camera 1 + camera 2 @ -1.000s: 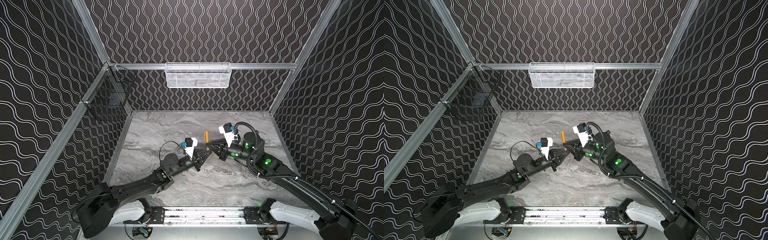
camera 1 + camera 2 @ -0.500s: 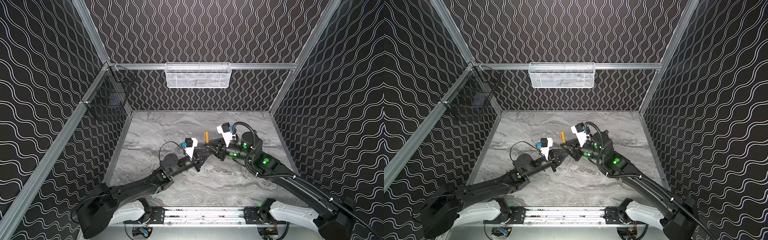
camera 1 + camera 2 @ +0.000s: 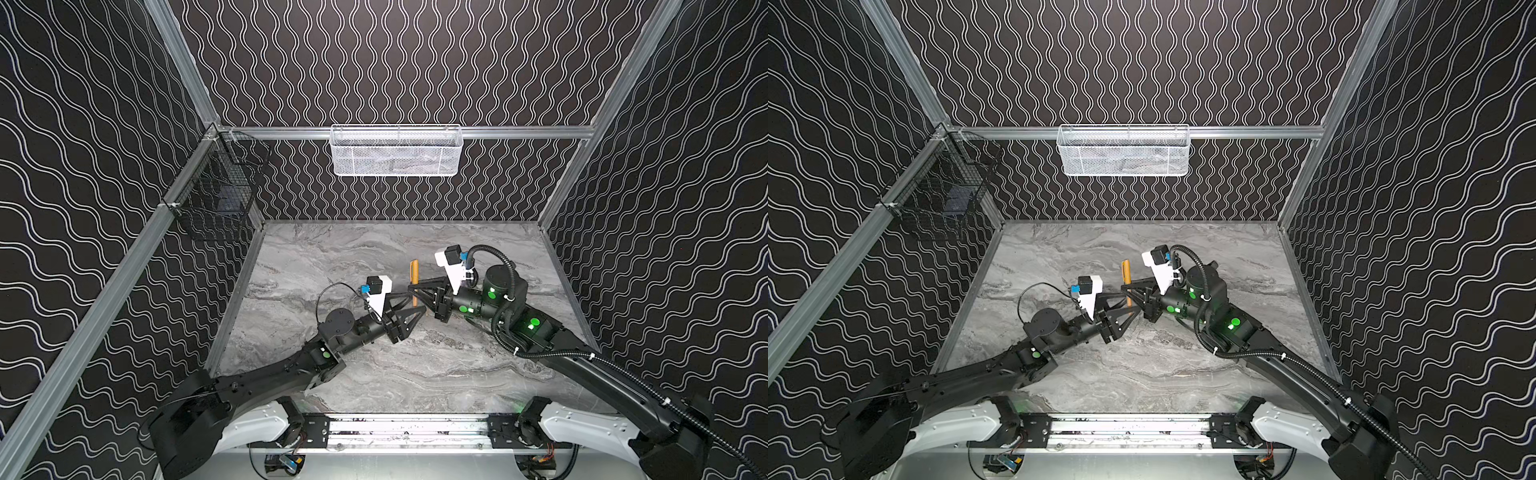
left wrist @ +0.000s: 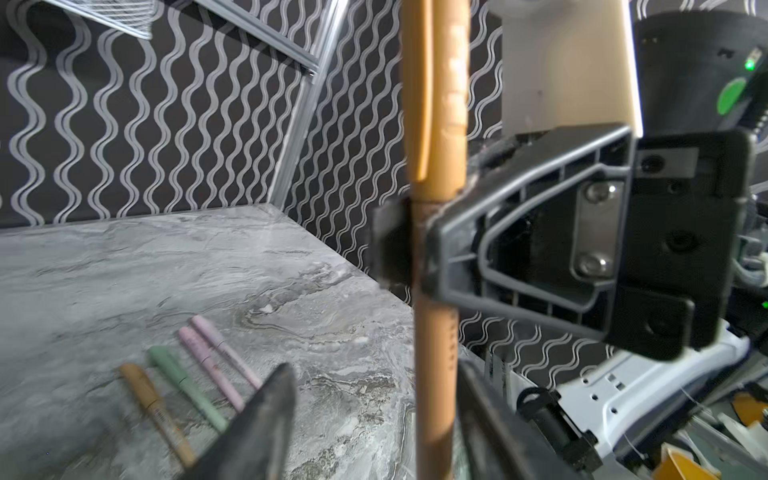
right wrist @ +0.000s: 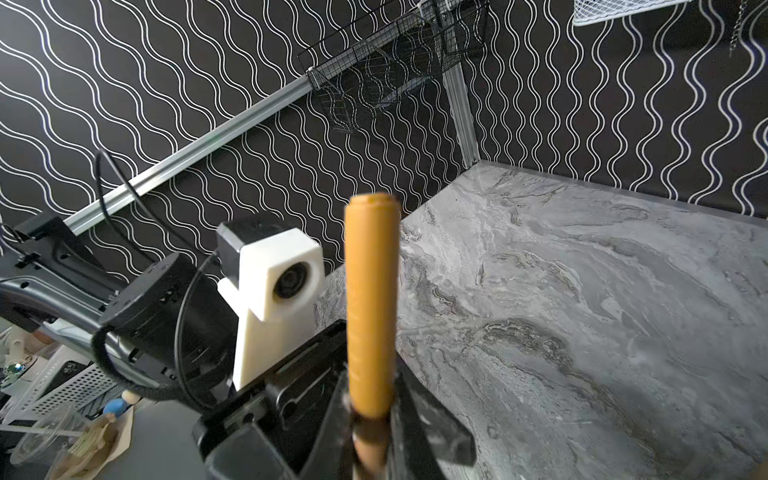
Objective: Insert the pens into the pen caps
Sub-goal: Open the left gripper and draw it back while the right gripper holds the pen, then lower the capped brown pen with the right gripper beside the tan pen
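Pen, tan-orange, capped, upright above the desk.
Right end effector clamps it just under the cap; left end effector stands wide around the lower barrel. Cap looks seated; I'd draw the left straight back, then lay the pen beside the four others.

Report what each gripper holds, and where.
Right gripper clamps the tan-orange pen on its barrel, just below the cap. Left gripper is open, holding nothing.

Your grey marbled bench carries a tan-orange pen, a green pen and two pink pens, lying side by side.
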{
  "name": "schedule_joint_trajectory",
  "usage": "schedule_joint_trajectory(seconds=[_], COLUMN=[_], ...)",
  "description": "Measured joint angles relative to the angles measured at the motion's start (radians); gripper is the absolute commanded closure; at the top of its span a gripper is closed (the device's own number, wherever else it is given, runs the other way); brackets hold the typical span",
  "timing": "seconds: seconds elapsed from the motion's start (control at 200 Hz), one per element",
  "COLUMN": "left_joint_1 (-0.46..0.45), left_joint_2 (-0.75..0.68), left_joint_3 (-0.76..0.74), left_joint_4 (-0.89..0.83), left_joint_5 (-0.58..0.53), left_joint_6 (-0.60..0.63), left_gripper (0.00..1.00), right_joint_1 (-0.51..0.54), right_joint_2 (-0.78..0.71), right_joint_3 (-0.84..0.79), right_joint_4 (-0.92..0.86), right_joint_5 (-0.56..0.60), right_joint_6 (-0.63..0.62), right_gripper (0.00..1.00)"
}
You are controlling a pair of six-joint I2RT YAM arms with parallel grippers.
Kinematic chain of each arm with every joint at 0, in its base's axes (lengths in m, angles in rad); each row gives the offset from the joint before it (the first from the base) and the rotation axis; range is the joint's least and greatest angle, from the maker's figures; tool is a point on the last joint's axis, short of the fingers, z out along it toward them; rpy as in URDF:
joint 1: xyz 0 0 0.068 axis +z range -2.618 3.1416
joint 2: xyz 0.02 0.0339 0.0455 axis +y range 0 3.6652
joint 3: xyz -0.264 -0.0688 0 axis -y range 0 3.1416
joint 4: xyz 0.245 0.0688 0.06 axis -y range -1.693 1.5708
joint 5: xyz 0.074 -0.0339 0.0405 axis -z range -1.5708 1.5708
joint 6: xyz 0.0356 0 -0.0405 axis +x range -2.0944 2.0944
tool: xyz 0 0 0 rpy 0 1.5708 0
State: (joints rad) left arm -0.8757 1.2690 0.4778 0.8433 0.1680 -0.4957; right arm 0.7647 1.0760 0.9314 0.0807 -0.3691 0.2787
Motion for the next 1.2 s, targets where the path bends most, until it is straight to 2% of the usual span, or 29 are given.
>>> schedule_joint_trajectory(seconds=[0.145,0.32,0.455,0.606,0.711,0.851,1.201], left_joint_1=[0.000,0.000,0.000,0.001,0.002,0.002,0.002], left_joint_2=[-0.111,-0.303,-0.481,-0.593,-0.613,-0.593,-0.515], left_joint_3=[-0.016,-0.036,-0.077,-0.092,-0.108,-0.112,-0.112], left_joint_4=[-0.074,-0.261,-0.375,-0.475,-0.528,-0.563,-0.566], left_joint_5=[-0.076,-0.227,-0.345,-0.494,-0.563,-0.593,-0.597], left_joint_6=[-0.014,-0.025,-0.027,-0.043,-0.051,-0.055,-0.058], left_gripper=[0.13,0.11,0.11,0.10,0.10,0.10,0.10], right_joint_1=[-0.001,-0.035,-0.121,-0.190,-0.200,-0.201,-0.195], right_joint_2=[-0.001,0.033,0.148,0.349,0.517,0.689,0.841], right_joint_3=[0.040,0.102,0.113,0.139,0.183,0.192,0.198], right_joint_4=[-0.004,-0.019,-0.051,-0.093,-0.124,-0.141,-0.128], right_joint_5=[0.069,0.179,0.201,0.176,0.141,0.108,0.125], right_joint_6=[0.001,0.002,0.053,0.121,0.159,0.216,0.286], right_gripper=[0.95,0.95,0.95,0.95,0.95,0.95,0.90])
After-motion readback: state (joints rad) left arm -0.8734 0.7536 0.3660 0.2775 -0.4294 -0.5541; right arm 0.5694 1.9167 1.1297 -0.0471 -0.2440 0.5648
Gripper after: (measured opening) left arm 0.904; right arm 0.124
